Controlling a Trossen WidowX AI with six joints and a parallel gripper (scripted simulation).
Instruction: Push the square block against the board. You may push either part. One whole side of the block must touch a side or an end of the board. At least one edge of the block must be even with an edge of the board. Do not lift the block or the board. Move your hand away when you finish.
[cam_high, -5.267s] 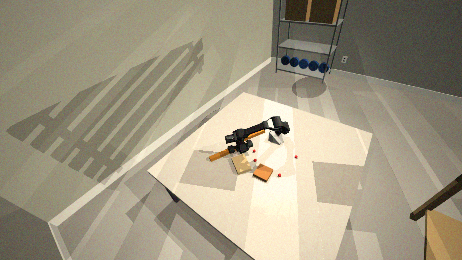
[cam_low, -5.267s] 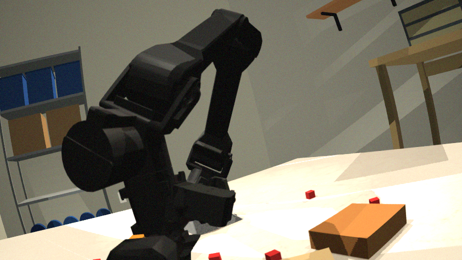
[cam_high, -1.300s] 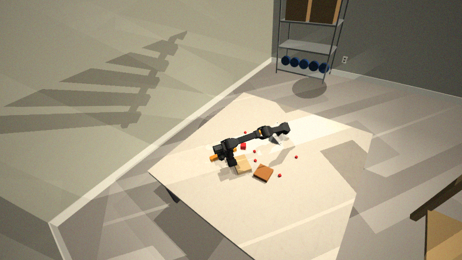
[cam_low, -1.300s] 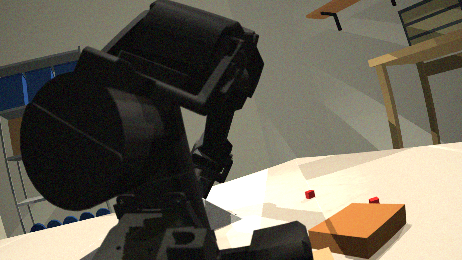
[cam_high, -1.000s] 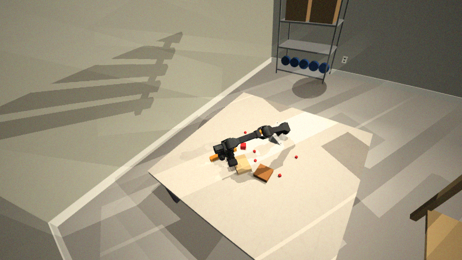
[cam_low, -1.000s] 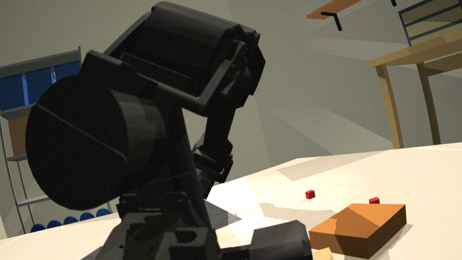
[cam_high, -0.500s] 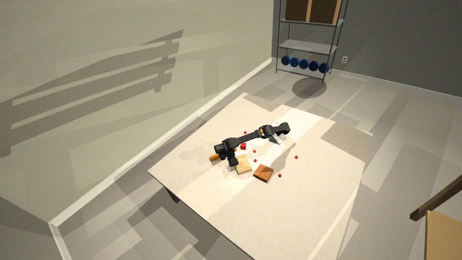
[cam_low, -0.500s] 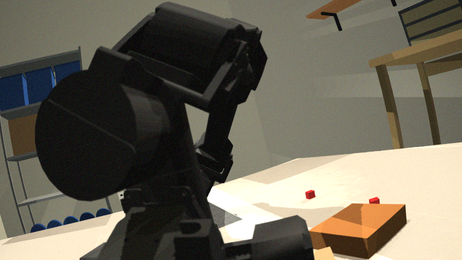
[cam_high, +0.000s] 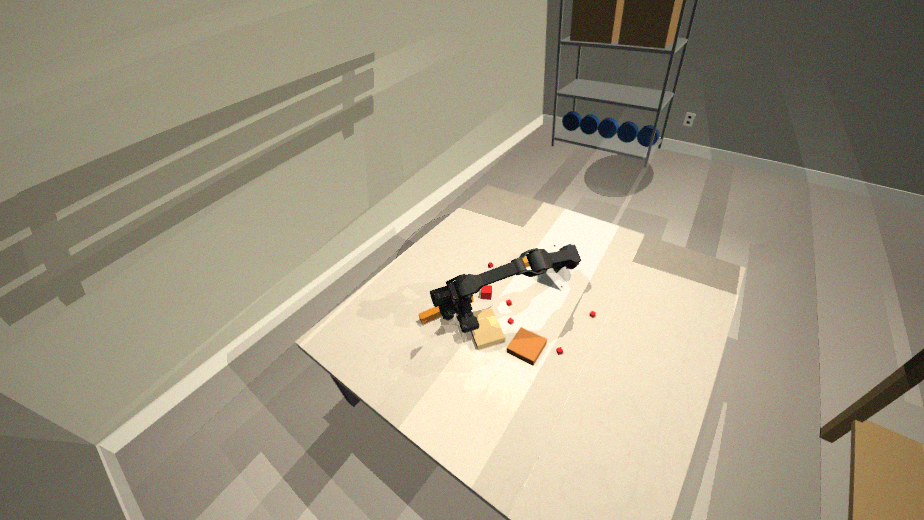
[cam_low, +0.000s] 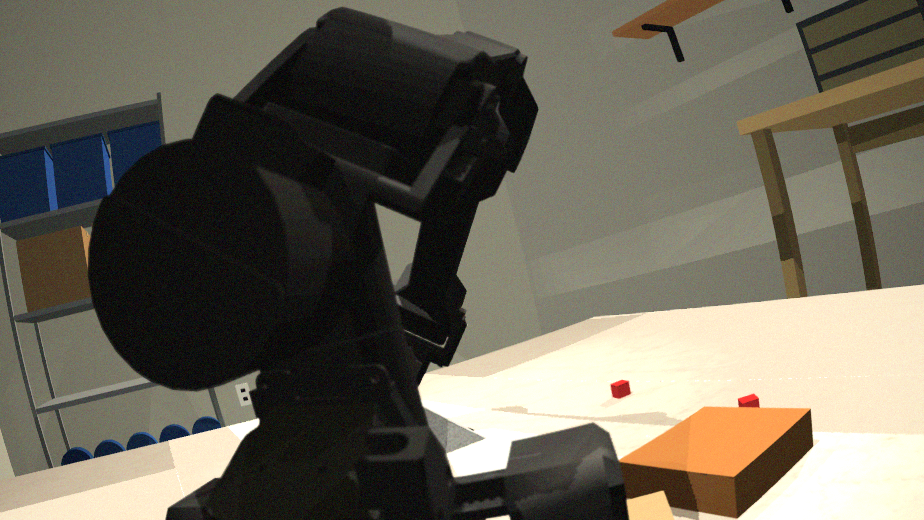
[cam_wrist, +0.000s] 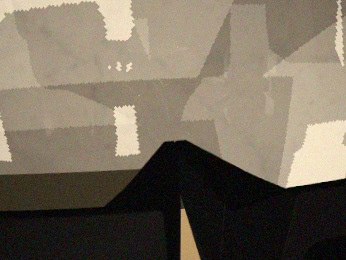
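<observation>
A flat tan piece (cam_high: 489, 331) (cam_low: 649, 505) lies flat, its left end partly covered by my hand in the top view. A flat, nearly square orange block (cam_high: 526, 344) (cam_low: 717, 443) lies just to its right, with a narrow gap between them. I cannot tell for sure which one counts as the board. My gripper (cam_wrist: 174, 151) is shut and empty. Its body is down beside the left side of the tan piece; contact cannot be seen. A tan sliver shows between the finger bodies in the wrist view. The fingertips are hidden in the top and exterior views.
An orange bar (cam_high: 429, 314) lies partly under the arm at the left. A red cube (cam_high: 486, 292) sits behind the tan piece. Several tiny red cubes lie about, one of them (cam_high: 559, 350) right of the orange block. The arm reaches over the table (cam_high: 601, 413) from the back.
</observation>
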